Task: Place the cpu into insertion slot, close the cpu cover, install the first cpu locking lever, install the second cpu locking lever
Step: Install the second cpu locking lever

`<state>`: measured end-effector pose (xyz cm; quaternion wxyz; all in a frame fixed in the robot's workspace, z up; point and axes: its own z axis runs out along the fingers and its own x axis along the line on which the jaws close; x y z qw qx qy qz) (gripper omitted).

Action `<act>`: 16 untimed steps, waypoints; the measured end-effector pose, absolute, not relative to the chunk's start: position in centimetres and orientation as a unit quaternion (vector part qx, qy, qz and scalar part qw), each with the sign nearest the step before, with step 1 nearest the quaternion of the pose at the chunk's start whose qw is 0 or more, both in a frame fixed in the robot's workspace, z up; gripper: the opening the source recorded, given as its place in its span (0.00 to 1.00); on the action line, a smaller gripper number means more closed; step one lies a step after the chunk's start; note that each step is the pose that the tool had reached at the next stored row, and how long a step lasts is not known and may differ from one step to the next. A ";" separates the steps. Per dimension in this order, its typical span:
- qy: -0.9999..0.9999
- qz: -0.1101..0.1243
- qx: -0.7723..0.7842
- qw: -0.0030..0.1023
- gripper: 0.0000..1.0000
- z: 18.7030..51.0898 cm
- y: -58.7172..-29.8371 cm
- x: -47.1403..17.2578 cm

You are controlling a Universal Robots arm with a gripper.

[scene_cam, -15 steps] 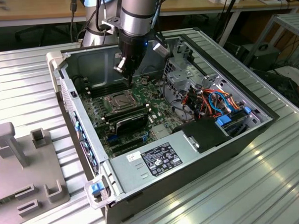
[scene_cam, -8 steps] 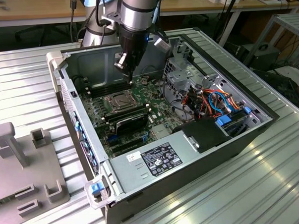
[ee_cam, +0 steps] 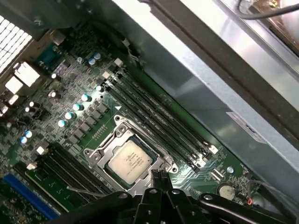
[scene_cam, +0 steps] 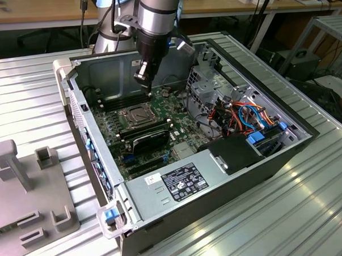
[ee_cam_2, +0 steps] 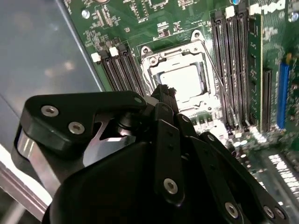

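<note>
An open computer case lies on its side on a ribbed metal table, w/ the green circuit board facing up inside. A robot arm reaches down into the case from the far side. Its black gripper hangs just above the board, at the far edge of the socket area.

The cpu sits flat in the insertion slot, silver top up; in the second wrist view the chip glares bright white. The cpu cover, a thin metal frame, lies closed around the chip, w/ the top showing through its square cut-out. In the exterior view the socket sits approx. mid-board, left of centre in the case.

Gripper fingers are pressed together into one narrow tip, nothing between them. In both wrist views the tip is right at the frame's edge; can't tell if it touches. A thin wire lever runs along one side of the socket in the second wrist view.

Long black memory slots flank the socket on two sides. A grey plastic fixture stands on the table at the exterior view's left, well apart from the case.
</note>
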<state>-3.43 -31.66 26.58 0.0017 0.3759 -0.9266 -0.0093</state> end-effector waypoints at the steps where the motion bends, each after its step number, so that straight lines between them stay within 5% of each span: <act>1: -0.924 -0.009 0.381 0.002 0.11 26.6 -31.7 -3.4; 16: -0.921 -0.009 0.388 0.002 0.11 26.6 -36.8 -3.5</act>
